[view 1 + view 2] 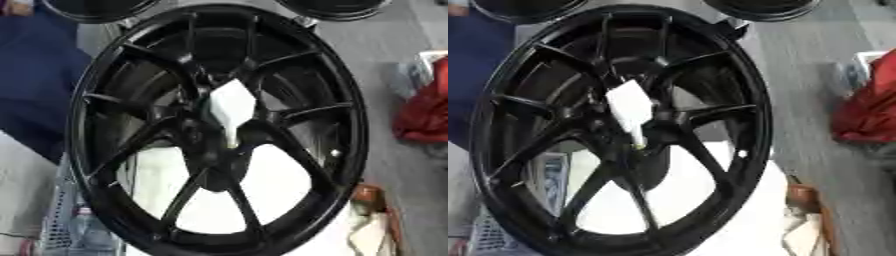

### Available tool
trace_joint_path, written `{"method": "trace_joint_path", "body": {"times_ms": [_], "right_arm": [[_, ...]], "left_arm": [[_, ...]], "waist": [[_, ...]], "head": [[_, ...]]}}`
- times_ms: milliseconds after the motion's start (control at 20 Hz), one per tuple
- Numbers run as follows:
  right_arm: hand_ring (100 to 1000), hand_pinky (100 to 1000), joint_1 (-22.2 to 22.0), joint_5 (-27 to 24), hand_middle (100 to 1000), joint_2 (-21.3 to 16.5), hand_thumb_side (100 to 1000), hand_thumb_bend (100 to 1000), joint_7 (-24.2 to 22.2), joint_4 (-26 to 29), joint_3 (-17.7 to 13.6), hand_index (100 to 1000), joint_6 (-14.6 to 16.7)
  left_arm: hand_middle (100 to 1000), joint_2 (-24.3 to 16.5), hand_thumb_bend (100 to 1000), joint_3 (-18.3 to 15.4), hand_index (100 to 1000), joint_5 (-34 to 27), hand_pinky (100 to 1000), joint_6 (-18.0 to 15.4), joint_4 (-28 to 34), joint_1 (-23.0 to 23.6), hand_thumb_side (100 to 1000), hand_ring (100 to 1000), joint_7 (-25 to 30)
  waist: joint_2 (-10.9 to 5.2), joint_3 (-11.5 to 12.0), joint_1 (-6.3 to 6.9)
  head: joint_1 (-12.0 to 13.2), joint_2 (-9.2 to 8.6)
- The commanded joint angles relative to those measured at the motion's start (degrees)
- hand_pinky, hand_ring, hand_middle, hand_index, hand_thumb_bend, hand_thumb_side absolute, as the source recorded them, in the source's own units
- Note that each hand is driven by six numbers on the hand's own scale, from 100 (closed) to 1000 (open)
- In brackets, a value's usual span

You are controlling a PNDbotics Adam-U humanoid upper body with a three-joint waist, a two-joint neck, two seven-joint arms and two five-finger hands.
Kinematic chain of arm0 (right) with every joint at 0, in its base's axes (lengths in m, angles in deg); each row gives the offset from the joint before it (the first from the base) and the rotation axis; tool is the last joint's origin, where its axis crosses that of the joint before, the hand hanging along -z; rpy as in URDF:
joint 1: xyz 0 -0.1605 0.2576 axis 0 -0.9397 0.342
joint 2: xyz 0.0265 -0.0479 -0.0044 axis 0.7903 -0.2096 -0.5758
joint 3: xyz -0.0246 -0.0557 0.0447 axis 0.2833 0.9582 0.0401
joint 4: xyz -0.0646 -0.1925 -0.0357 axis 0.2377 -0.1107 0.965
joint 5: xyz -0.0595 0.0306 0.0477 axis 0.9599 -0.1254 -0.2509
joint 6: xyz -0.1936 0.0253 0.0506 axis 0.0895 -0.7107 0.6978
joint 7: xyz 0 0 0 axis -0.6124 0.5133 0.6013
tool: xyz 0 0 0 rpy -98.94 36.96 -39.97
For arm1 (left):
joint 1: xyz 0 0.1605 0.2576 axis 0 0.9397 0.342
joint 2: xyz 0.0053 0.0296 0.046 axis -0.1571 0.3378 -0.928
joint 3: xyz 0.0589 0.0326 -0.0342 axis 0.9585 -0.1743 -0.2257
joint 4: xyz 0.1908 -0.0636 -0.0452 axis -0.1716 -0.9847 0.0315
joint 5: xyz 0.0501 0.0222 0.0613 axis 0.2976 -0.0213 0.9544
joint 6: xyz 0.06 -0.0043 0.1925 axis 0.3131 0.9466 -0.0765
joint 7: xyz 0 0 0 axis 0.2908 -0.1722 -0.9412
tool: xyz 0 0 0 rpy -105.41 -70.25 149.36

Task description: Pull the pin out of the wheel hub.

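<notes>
So the pin [232, 107], a whitish piece w/ a thin tip, is sitting at the centre of the black wheel hub [96, 165], not pulled yet. Neither hand is showing. Next, imo, one's gotta reach in & grab it.

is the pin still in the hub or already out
Still in, as far as shows: the white pin sits at the centre of the black wheel hub, its narrow end pointing into the hub. No hand is in view.
</notes>
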Motion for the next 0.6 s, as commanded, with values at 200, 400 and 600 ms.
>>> {"method": "trace_joint_path", "body": {"times_ms": [200, 400, 600], "right_arm": [[770, 847, 0.3, -0.5, 708, -2.6, 485, 100, 0.3, 1.3, -1.1, 770, -0.1], [770, 847, 0.2, -0.5, 708, -2.5, 486, 100, 0.4, 1.3, -1.1, 771, -0.2], [770, 847, 0.2, -0.6, 708, -2.4, 490, 100, 0.4, 1.3, -1.0, 771, -0.2]], "left_arm": [[780, -2.0, 193, -1.1, 851, -0.7, 786, 0.1, 1.0, -0.4, 628, 743, -0.8], [776, -1.8, 193, -0.9, 850, -0.8, 787, 0.0, 1.3, -0.3, 624, 743, -0.5], [766, -1.7, 182, -0.2, 852, 0.4, 791, -0.4, 1.8, -0.6, 618, 744, 2.7]], "waist": [[-1.36, 0.0, -0.08], [-1.42, -0.2, -0.06], [-1.52, -0.4, 0.16]], "head": [[0.0, 0.39], [0.0, 0.33], [-0.1, 0.04]]}}
